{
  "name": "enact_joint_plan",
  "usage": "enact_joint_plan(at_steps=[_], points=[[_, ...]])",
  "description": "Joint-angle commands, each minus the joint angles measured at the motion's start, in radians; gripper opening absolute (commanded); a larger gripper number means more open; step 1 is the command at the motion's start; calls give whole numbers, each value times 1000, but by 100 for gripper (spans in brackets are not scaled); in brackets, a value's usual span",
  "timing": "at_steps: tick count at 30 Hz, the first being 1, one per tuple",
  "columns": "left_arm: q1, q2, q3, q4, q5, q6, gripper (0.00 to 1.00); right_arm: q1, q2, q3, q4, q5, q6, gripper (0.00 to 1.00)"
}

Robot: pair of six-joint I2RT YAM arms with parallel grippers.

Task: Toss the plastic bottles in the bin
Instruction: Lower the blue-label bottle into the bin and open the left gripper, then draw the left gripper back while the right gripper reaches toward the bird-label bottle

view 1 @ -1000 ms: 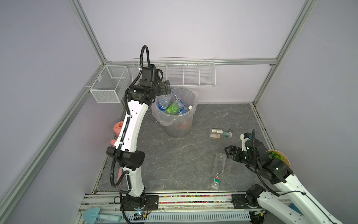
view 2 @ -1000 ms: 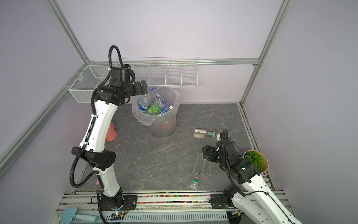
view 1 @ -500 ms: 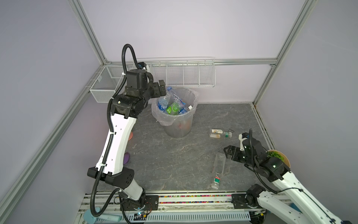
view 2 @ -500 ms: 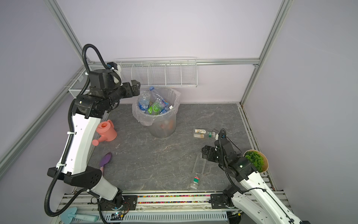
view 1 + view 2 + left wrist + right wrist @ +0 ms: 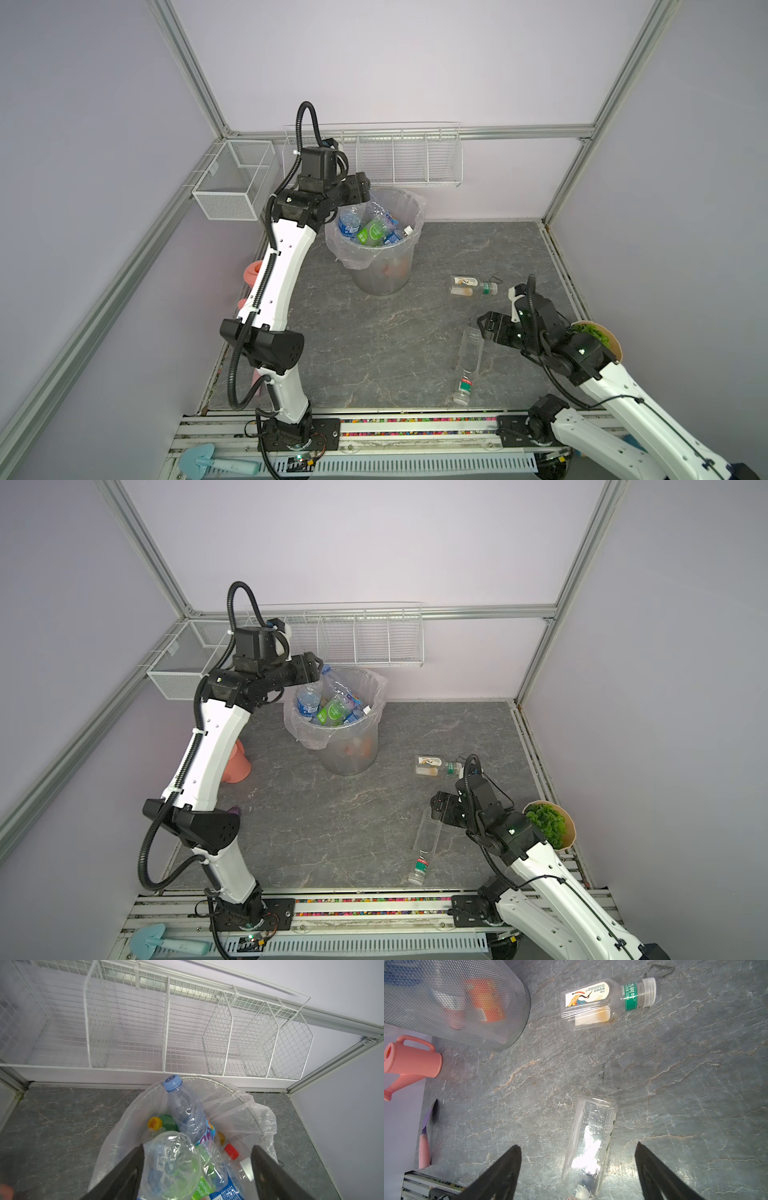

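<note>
The bin (image 5: pixel 382 274) (image 5: pixel 349 754) stands at the back of the floor with several plastic bottles piled inside. My left gripper (image 5: pixel 361 195) (image 5: pixel 316 673) (image 5: pixel 197 1148) hangs open over its near-left rim. A clear bottle (image 5: pixel 172 1165) sits base-up in the bin, beyond the open fingers. A long clear bottle (image 5: pixel 469 357) (image 5: pixel 428 837) (image 5: pixel 591 1136) lies on the floor, with my right gripper (image 5: pixel 484 330) (image 5: pixel 436 808) (image 5: pixel 577 1144) open just above its base end. A smaller bottle with a green band (image 5: pixel 471 286) (image 5: pixel 602 1001) lies farther back.
White wire baskets (image 5: pixel 399 162) (image 5: pixel 232 187) hang on the back and left walls. A pink watering can (image 5: pixel 235 762) (image 5: pixel 411 1059) stands left of the bin behind my left arm. A potted green plant (image 5: pixel 594 336) is beside my right arm. A purple trowel (image 5: pixel 425 1136) lies by the left wall.
My left arm's elbow swung out to the left and came back, while its gripper stayed at the bin's rim. The right gripper shifted only slightly over the long bottle.
</note>
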Motion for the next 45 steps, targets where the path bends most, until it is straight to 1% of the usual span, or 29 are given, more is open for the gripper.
enact_joint_plan(at_steps=[1, 5, 7, 10, 17, 20, 24, 32, 36, 39, 45], points=[[7, 49, 61, -37, 82, -40, 80, 9, -3, -1, -10, 19, 19, 88], [16, 81, 22, -44, 84, -60, 78, 8, -2, -5, -13, 20, 18, 88], [27, 76, -30, -14, 83, -72, 78, 10, -2, -7, -16, 20, 17, 88], [62, 80, -90, 32, 124, -103, 77, 11, -4, -12, -15, 20, 16, 88], [70, 101, -91, 53, 148, -88, 77, 9, -16, -8, -19, 20, 19, 88], [73, 122, -59, 34, 148, -88, 77, 10, -20, -1, -25, 20, 19, 88], [73, 114, -35, 30, 183, -82, 77, 10, -26, 8, -38, 26, 13, 88], [73, -19, -3, 47, 131, -78, 77, 9, -3, 36, -44, 47, -9, 88], [73, -98, -32, 55, 118, -77, 77, 10, 21, 42, -29, 39, -12, 88], [73, -195, -140, 105, 120, -79, 77, 10, 40, 43, -19, 36, -13, 88], [73, -428, -418, 227, 85, -78, 78, 10, 109, 83, -28, 42, -31, 88]])
